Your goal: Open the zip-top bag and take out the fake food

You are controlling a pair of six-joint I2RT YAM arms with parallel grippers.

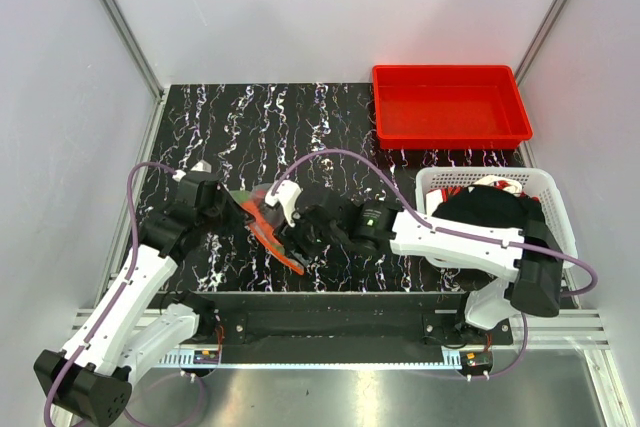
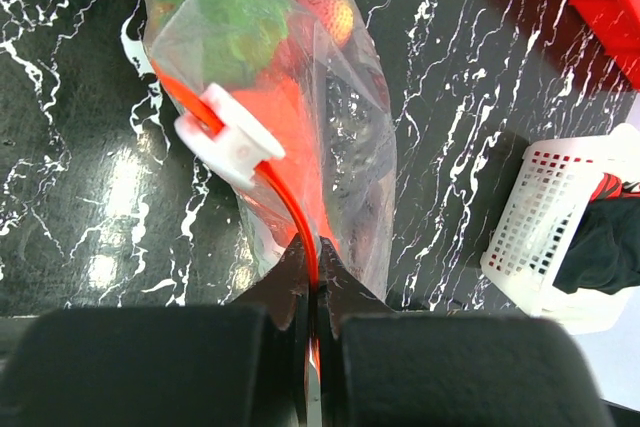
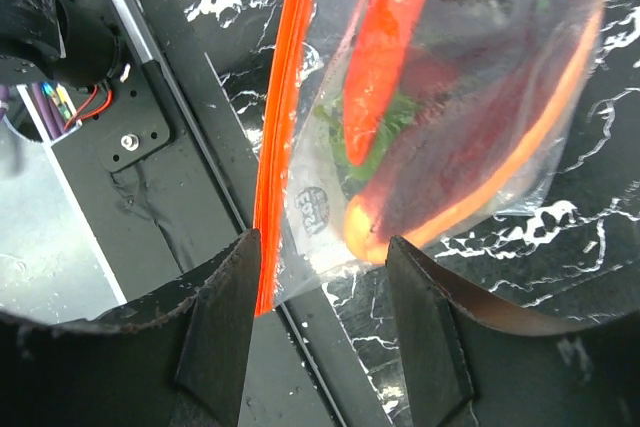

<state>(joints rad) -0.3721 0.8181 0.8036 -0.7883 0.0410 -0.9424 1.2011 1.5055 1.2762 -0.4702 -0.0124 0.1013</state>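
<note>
The left jaws pinch the bag (image 2: 345, 117) by its orange strip (image 2: 292, 209), whose far end lies between the open right jaws

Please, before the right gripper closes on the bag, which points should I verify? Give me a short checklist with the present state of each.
1. Left gripper shut on the zip strip: ok.
2. Right gripper with jaws open, not gripping yet: ok.
3. Corner of the zip-top bag lies between the right fingers: ok.
4. Fake food inside the bag: ok.
5. Zip strip sealed along its full length: cannot tell.
</note>
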